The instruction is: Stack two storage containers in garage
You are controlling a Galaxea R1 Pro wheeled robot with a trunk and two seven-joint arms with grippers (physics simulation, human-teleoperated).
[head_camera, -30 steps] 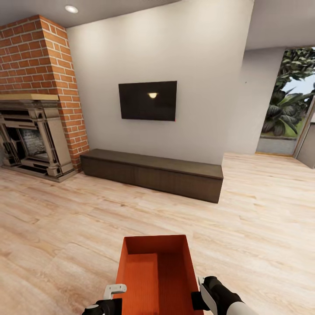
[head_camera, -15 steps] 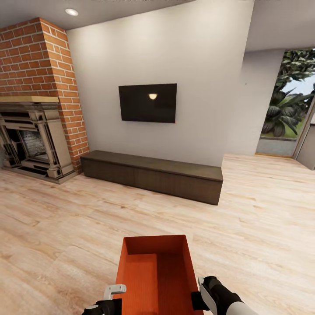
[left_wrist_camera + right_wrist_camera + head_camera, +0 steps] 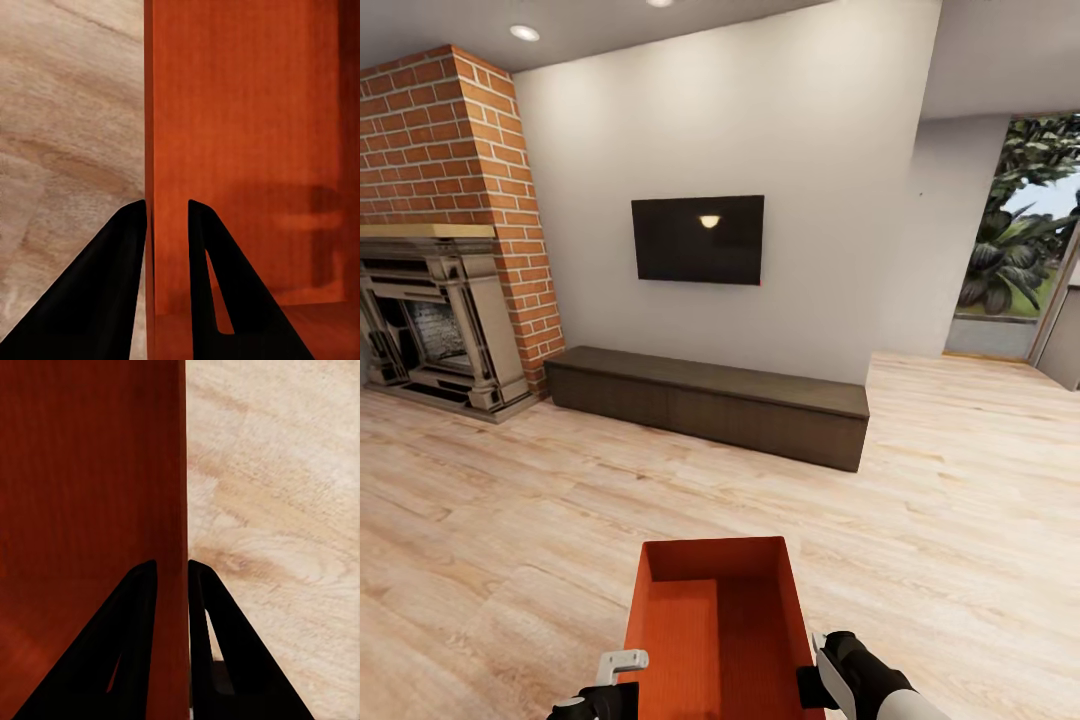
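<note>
Held low between both arms: orange-red storage container point(image 3: 720, 630), carried above the wood-plank floor point(image 3: 960, 520). Left gripper point(image 3: 166, 225) pinching the bin's left wall, one finger each side; right gripper point(image 3: 172, 581) clamped likewise on the right wall. Best carried level, grips kept firm, no jerks while rolling. Ahead: long dark cabinet point(image 3: 710, 400) under the wall TV point(image 3: 698, 238), brick fireplace point(image 3: 445, 300) off left. Probably a turn toward the opening point(image 3: 1010, 250) far right.
</note>
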